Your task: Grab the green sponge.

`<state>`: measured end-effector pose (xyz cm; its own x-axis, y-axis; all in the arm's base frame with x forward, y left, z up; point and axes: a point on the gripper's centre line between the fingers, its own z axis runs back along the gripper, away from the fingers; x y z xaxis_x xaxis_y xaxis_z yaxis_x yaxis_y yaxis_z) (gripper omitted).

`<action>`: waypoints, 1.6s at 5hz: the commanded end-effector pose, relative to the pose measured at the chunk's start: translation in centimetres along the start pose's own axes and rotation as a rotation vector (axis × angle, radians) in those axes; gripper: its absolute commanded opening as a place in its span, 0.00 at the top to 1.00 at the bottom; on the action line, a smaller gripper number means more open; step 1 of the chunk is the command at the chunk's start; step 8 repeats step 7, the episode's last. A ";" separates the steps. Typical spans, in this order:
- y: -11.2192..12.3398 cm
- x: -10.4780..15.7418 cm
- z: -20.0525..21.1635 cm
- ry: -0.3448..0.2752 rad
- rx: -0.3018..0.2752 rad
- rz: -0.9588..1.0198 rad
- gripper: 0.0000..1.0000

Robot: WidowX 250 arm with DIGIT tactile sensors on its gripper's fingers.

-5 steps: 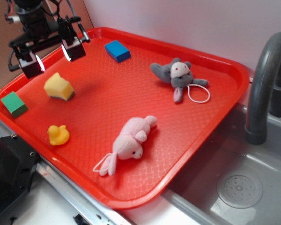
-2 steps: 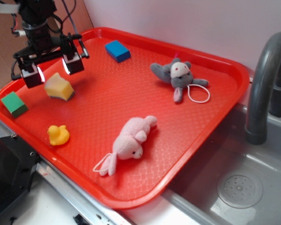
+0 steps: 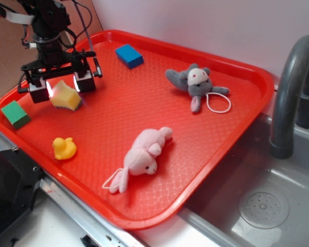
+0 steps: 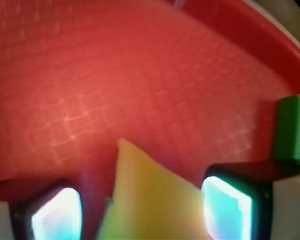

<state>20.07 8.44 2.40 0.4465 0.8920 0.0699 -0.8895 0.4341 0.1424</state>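
at the tray's (image 3: 237,139) near-left edge the green sponge (image 3: 15,114) is seen, untouched. just beyond it the gripper (image 3: 62,87) is held low, fingers spread to either side of the yellow sponge (image 3: 67,96). the target is judged to lie beside the gripper, toward the tray's rim.

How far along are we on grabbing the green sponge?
Nothing is done yet: the green sponge sits untouched near the edge of the red tray. In hand: the end effector is open and low, straddling the yellow sponge, not the target; the wrist view shows yellow between the fingers and green off to the side. Left: shift over to the green sponge, close on it and lift.
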 end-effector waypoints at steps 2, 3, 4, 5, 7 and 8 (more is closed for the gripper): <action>-1.8 0.2 1.1 -0.062 -0.062 -0.403 1.00; -3.4 -1.3 5.9 -0.158 0.018 -0.651 1.00; -5.2 -3.2 9.9 -0.202 0.005 -0.898 1.00; -5.4 -4.4 14.0 -0.222 -0.064 -1.143 1.00; -5.1 -5.7 17.5 -0.239 -0.091 -1.433 1.00; -5.1 -5.7 17.5 -0.239 -0.091 -1.433 1.00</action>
